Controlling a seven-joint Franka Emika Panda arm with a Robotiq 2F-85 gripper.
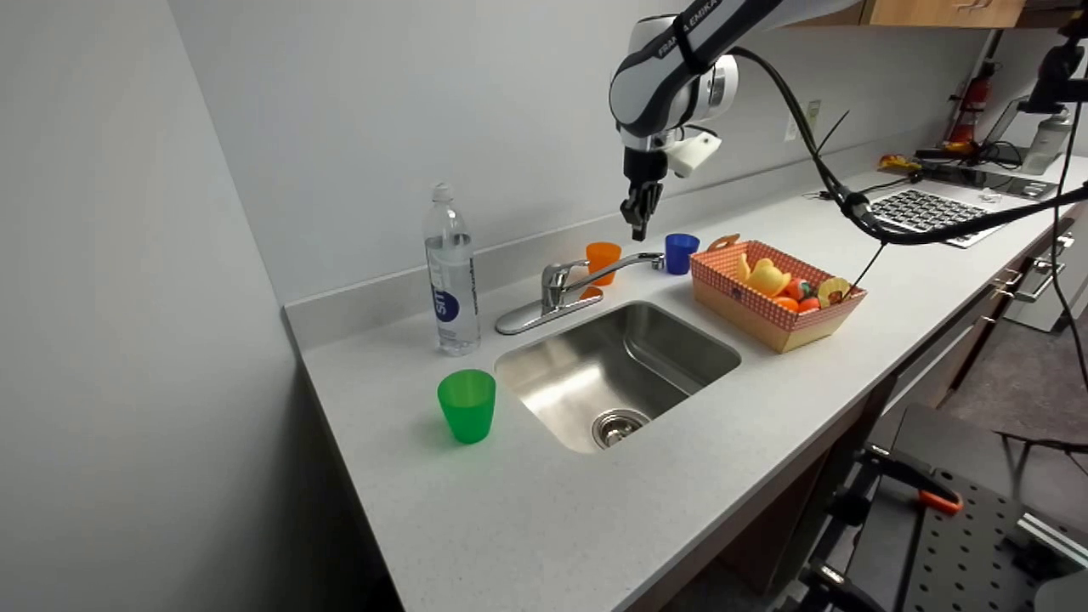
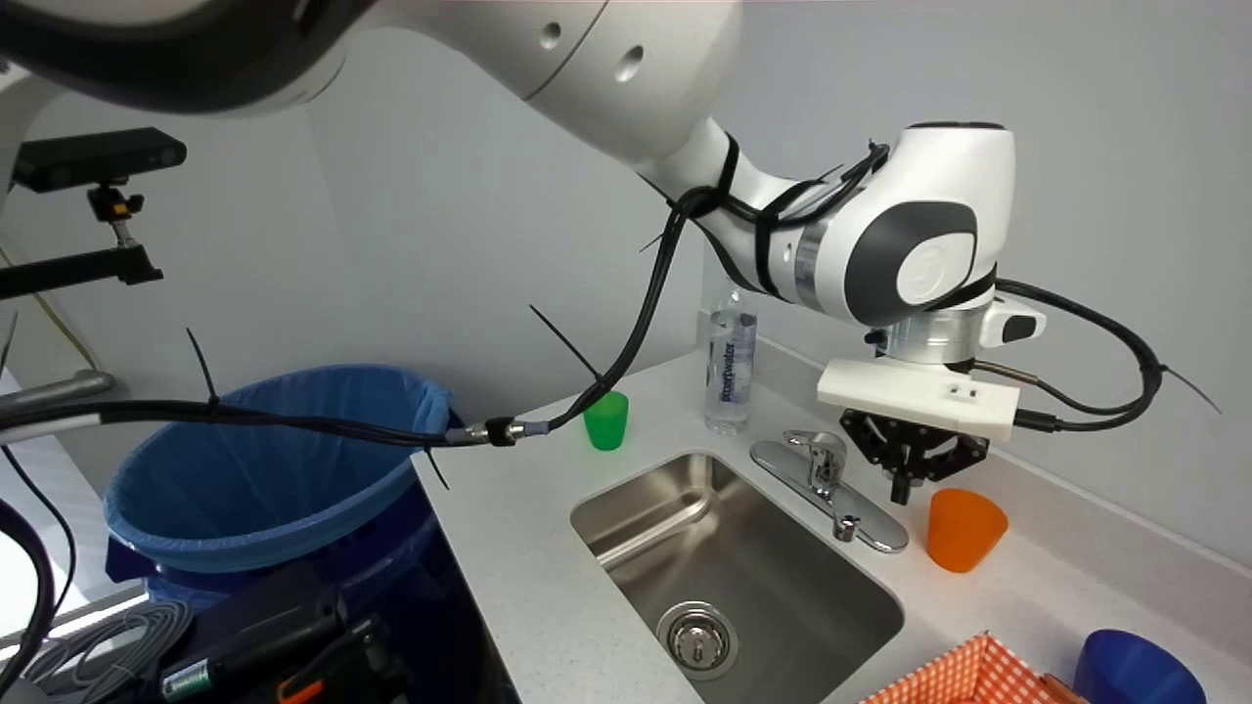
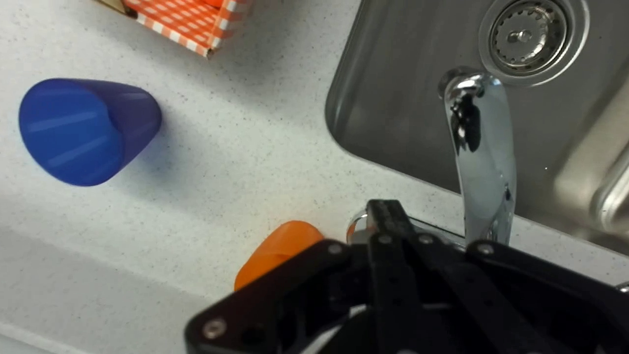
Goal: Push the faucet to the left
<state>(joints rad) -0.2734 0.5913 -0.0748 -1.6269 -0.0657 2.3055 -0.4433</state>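
My fingers [image 3: 389, 216] are clenched, empty, near the faucet [image 1: 554, 287] but apart; I judge the approach nearly made, the push undone

Silver faucet [image 1: 554, 289], black end effector [image 2: 902, 487], green cup [image 1: 467, 406], orange cup [image 2: 963, 531], blue cup [image 3: 91, 130], orange-and-white checked basket [image 1: 756, 309]

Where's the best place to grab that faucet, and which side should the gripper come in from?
I'd take the faucet by the outer half of its spout, coming down from above and closing across it: it's long, slim and raised off the counter, and a downward approach should avoid the orange cup nearby. The gripper is shut, so it would need opening first.
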